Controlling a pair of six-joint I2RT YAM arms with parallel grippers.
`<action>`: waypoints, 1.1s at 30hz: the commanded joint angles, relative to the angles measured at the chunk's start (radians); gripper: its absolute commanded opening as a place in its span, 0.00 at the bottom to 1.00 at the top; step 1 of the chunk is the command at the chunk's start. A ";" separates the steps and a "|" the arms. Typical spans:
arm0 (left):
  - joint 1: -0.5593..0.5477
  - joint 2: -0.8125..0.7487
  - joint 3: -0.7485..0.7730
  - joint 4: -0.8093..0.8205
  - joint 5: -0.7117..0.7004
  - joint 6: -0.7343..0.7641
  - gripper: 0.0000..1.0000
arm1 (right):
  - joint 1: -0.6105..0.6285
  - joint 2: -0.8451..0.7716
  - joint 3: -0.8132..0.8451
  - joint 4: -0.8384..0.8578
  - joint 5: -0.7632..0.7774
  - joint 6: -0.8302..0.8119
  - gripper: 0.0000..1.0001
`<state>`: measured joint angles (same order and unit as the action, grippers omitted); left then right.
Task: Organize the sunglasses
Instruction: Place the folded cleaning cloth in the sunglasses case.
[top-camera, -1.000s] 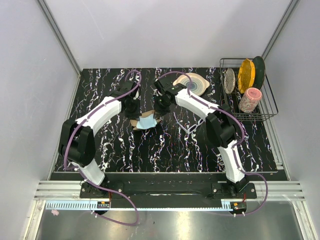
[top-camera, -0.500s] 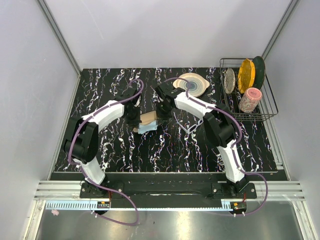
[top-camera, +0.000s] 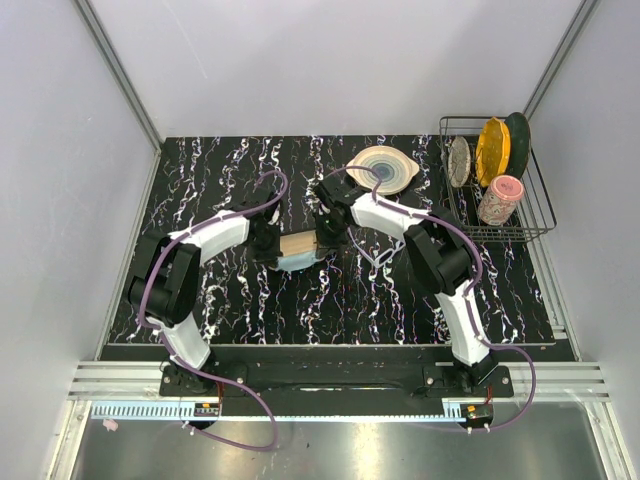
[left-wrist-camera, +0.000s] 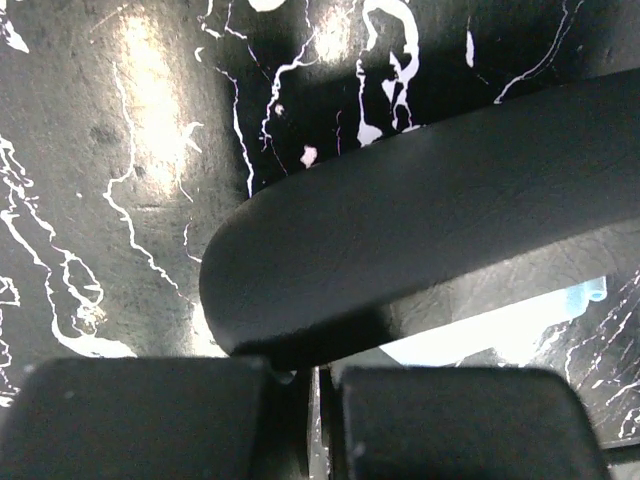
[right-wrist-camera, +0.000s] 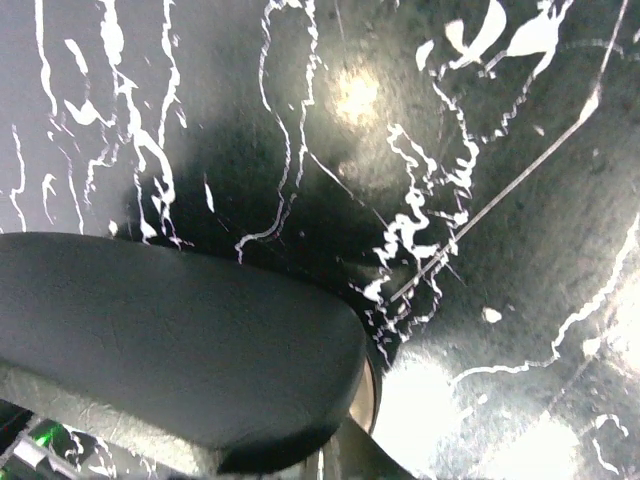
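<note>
As both arms move down, the case sits flanked between them

Since a second ago the left gripper (top-camera: 268, 240) and right gripper (top-camera: 325, 237) have moved down. They now flank the black case (top-camera: 300, 243) at its two ends, and its tan lining shows more than before. Both sets of fingers are clenched tight; whether either pinches the case rim I cannot tell. The light blue cloth (top-camera: 296, 262) pokes out along the case's near side. The sunglasses lie on the table, just right of the right gripper. The case lies in the middle of the table (top-camera: 200, 180), well apart from every edge. Marbled top lies open to the left and near side. A round plate (top-camera: 383, 168) and the dish rack (top-camera: 540, 215) stand behind and to the right.
</note>
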<state>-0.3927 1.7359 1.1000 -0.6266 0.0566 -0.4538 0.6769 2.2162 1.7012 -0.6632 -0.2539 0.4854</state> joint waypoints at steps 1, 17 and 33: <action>0.005 -0.015 -0.035 0.097 -0.003 -0.016 0.00 | 0.001 -0.058 -0.070 0.120 0.002 -0.034 0.00; -0.008 -0.081 -0.117 0.194 -0.106 -0.034 0.00 | 0.000 -0.150 -0.261 0.361 0.039 -0.031 0.00; -0.069 -0.136 -0.147 0.197 -0.244 -0.049 0.00 | 0.001 -0.239 -0.362 0.432 0.094 -0.060 0.00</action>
<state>-0.4583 1.6524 0.9672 -0.4526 -0.1246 -0.4950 0.6777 2.0438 1.3632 -0.2615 -0.2008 0.4564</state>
